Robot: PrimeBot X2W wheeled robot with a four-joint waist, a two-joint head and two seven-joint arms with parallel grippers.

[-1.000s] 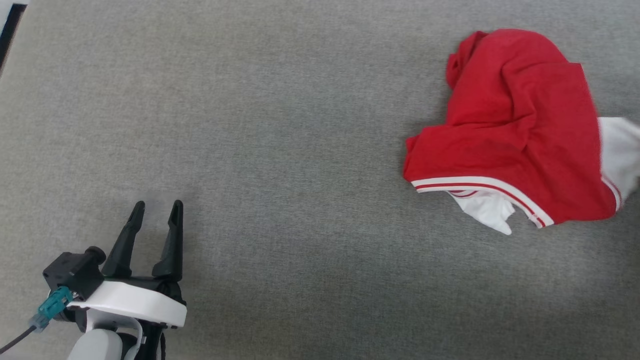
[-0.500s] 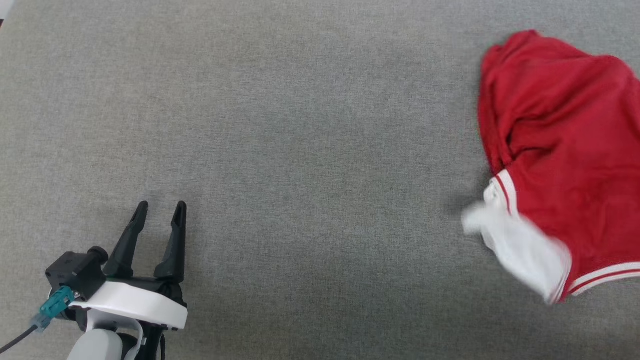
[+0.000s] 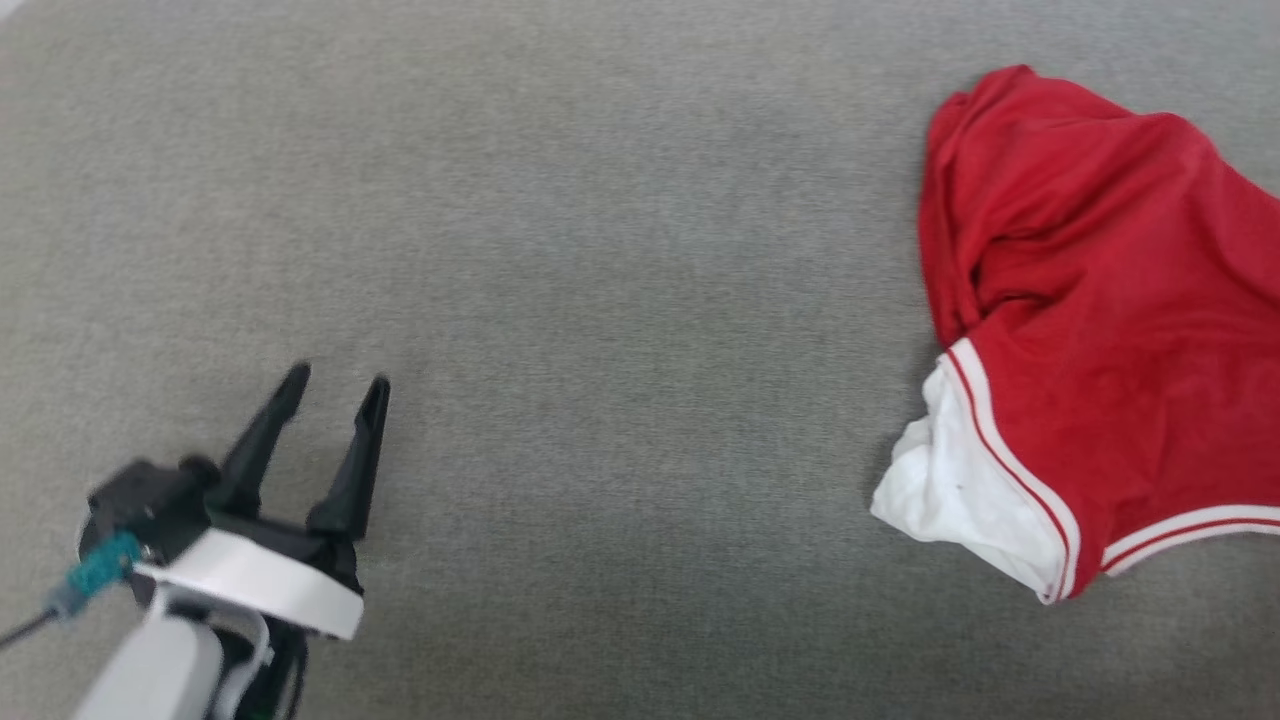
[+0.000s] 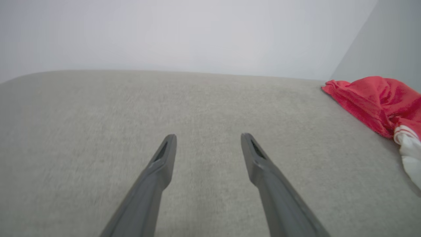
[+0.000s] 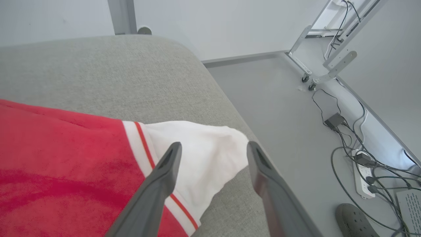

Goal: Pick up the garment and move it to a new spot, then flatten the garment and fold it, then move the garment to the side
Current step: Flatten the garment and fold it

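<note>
The garment, a bright red shirt with white sleeve ends and striped trim, lies crumpled on the grey fabric surface at the right of the head view. Its white sleeve end points toward the near left. My left gripper hovers open at the lower left, far from the shirt, with nothing between its fingers. In the left wrist view the garment sits at the far right. My right gripper stands open just above another white sleeve end, its fingers astride the cloth.
The surface's rounded right edge drops to a grey floor. On that floor lie cables and a power strip, a wheeled metal frame and a dark shoe. Pale walls stand behind.
The garment has been flung and reshaped, its white sleeve now settled at the near left. The head camera has shifted slightly. My left gripper has tilted a little toward the right.
</note>
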